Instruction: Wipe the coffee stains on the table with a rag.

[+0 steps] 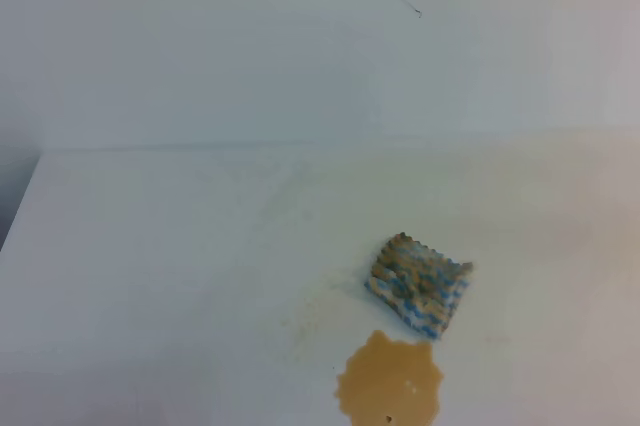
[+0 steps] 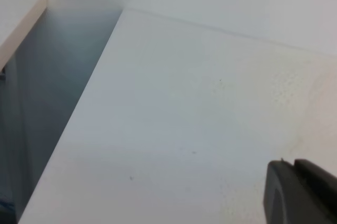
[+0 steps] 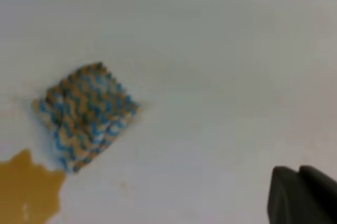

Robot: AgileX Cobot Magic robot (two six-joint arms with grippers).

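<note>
Exterior high, rag [image 1: 420, 284] beside coffee stains [image 1: 389, 381]

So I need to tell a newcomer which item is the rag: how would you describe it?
On the white table, look right of centre near the front edge. Just beyond the tan coffee puddle lies the rag, a small cloth. Only it has blue-and-white zigzag stripes with brown soiling.
</note>
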